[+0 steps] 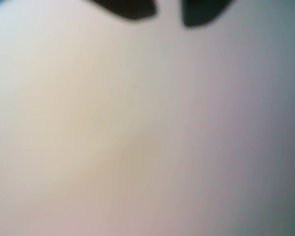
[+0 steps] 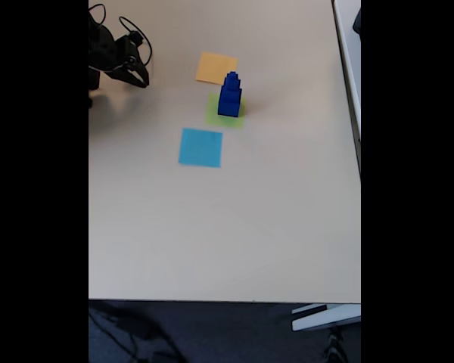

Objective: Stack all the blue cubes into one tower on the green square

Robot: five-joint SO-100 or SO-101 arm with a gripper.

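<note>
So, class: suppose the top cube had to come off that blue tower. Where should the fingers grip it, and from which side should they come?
Grip the top cube by two opposite side faces, coming straight down from above. It is the smallest, sitting on the wider cubes of the tower on the green square, so only its sides are free. A sideways approach would likely knock the tower. The gripper hangs apart at left, open.

Wrist view close over table; fixed view high, downward.
</note>
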